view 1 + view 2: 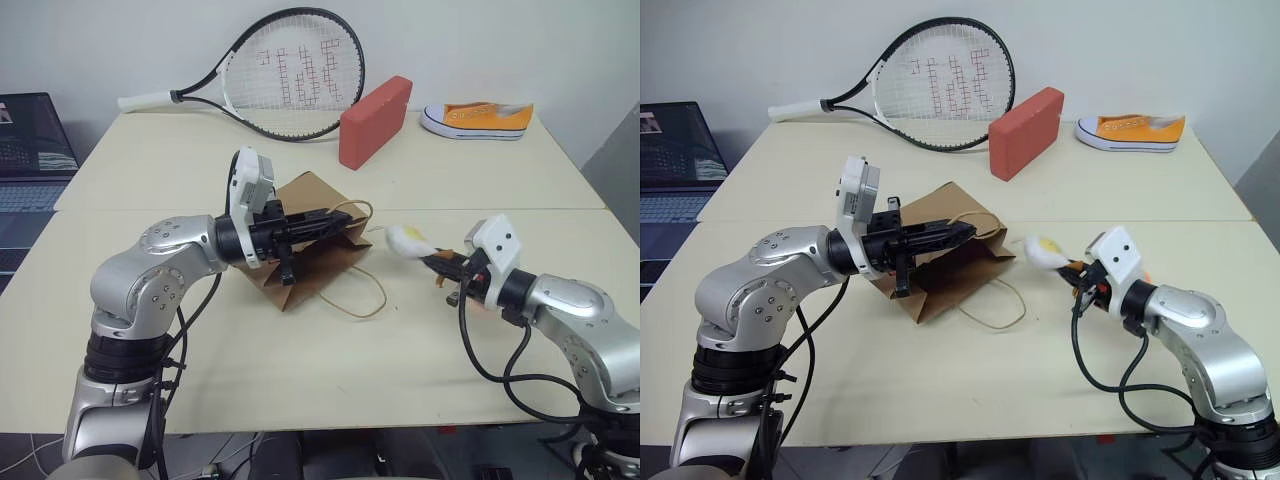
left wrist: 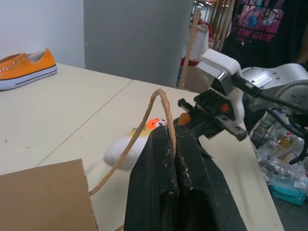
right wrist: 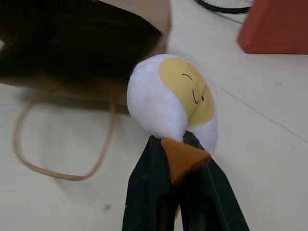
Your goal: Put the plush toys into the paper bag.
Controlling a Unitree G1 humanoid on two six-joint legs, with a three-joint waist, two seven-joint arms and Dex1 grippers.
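The egg toy [image 3: 171, 98] is pinched in the right gripper [image 3: 180, 144], held above open tabletop just beside the mouth of the paper bag [image 1: 310, 215]. One bag handle [image 2: 161, 103] is clamped in the left gripper [image 2: 174, 149], and the bag's dark inside cannot be made out.

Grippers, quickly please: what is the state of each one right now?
Left gripper: shut on a bag handle, holding the paper bag open.
Right gripper: shut on the egg toy, by its orange leg.
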